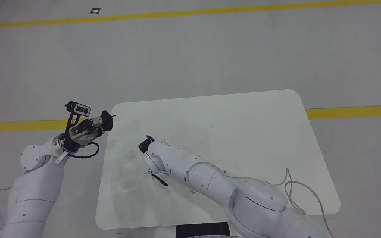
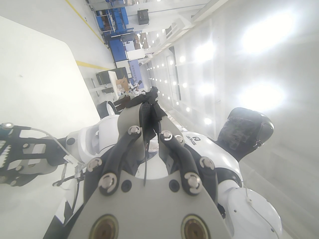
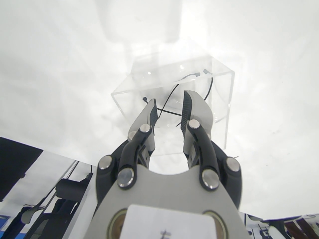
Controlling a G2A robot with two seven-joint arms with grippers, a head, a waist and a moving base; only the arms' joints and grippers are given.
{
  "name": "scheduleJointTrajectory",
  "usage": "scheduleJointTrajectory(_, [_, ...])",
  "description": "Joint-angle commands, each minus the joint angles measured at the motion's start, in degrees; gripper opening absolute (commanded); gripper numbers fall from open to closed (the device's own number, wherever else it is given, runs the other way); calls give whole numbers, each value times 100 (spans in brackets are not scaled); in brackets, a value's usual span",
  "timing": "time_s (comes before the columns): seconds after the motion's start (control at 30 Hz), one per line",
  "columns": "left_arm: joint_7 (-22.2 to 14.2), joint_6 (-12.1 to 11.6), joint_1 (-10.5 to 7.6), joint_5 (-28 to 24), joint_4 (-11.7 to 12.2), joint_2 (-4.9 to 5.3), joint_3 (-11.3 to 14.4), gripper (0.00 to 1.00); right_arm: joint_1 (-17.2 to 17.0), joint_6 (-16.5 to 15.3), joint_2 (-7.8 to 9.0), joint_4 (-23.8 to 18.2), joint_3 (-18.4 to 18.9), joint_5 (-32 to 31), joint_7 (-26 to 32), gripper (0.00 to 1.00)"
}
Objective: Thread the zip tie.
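Note:
My left gripper is held up beside the table's left edge and is shut on a thin black zip tie, whose strap trails back toward the wrist. From above, the same left gripper has the tie's tip poking out toward the table. My right gripper is open and hangs just above a clear plastic box on the table. Loose black zip ties lie inside the box, one crossing under the fingertips. In the top view the right gripper is over the table's left part.
The white table has rounded corners, and its middle and right side are bare. Yellow floor lines run behind and beside it. A white cable loops by the right arm near the front edge.

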Motion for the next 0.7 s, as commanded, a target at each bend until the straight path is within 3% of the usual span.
scheduleJointTrajectory(0.0, [0,0,0,0,0,0,0,0,18,0,-4,25,-20,17,3,20])
scheduleJointTrajectory(0.4, [0,0,0,0,0,0,0,0,115,0,-23,187,-84,139,-8,10])
scheduleJointTrajectory(0.67, [0,0,0,0,0,0,0,0,144,0,-28,181,-84,209,-43,11])
